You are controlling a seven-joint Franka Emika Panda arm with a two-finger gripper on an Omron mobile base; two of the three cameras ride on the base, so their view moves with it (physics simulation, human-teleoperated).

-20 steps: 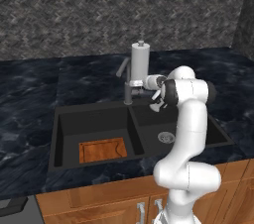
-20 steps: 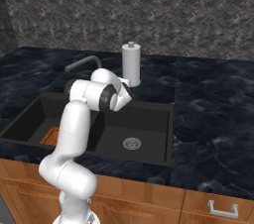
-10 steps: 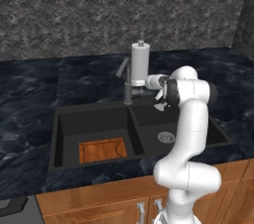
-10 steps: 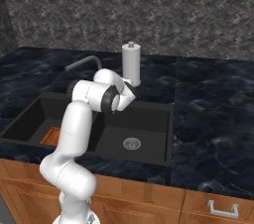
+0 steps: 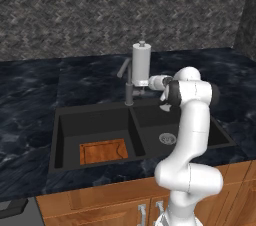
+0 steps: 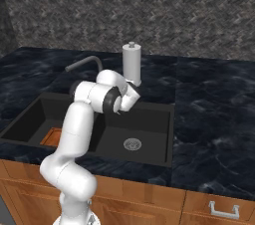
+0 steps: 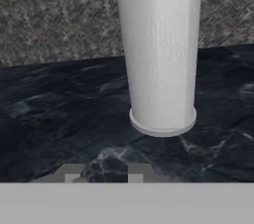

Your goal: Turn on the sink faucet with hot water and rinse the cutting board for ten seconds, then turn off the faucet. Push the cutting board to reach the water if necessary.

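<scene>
The black double-basin sink (image 5: 95,120) is set into a dark marbled counter (image 5: 35,95) below a grey patterned wall, with wooden cabinet fronts (image 5: 100,200) under it. The cutting board (image 5: 103,151) lies flat on the floor of the basin farther from the silver drain (image 5: 167,138); in the right base view just a strip of the board (image 6: 51,137) shows beside the arm. The sink faucet (image 5: 128,82) stands on the back rim at the centre divider, its spout arm angled up and away from the arm; from the right base view the spout (image 6: 82,63) reaches out over the basin side that holds the board. The light grey paper towel roll stands upright on the counter just beside the faucet post. The white arm bends over the drain basin and its gripper (image 5: 152,83) is raised at the height of the paper towel roll's base, very near it; whether they touch cannot be told. In the hand view the paper towel roll rises straight ahead, and the 2 fingertips (image 7: 73,172) stand a little apart with nothing between them
</scene>
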